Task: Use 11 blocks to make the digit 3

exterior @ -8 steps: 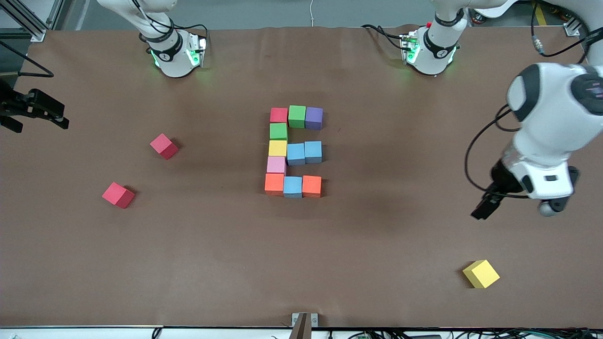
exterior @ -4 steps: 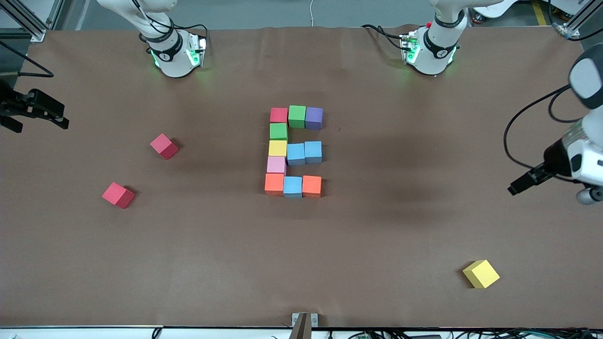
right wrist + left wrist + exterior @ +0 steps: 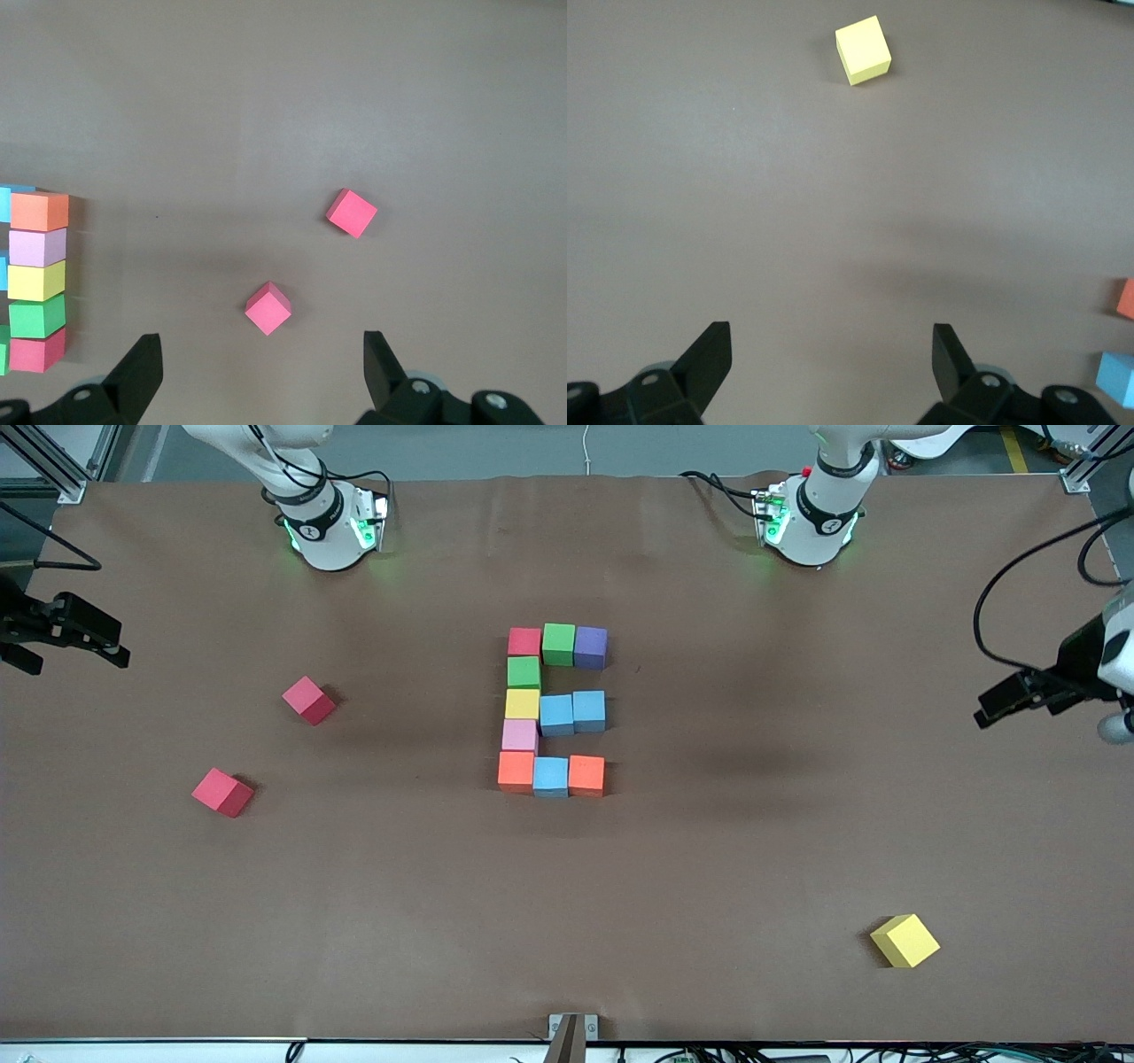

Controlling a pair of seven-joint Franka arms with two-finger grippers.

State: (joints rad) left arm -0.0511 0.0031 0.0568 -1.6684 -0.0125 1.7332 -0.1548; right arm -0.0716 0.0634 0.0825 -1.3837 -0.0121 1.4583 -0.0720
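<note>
I see both the left gripper [image 3: 831,354] and right gripper [image 3: 261,359] spread wide, empty; the yellow block [image 3: 904,940], at 4 o'clock from the figure, looks light, squashy foam, so I'd pinch flat faces.

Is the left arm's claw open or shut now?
Open. In the left wrist view the left claw shows both fingers wide apart, with only bare table between them.

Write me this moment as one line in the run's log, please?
blocks: eleven joined mid-table | loose: yellow block, two red blocks | left gripper: open, over left arm's table end | right gripper: open, waiting at right arm's end
</note>
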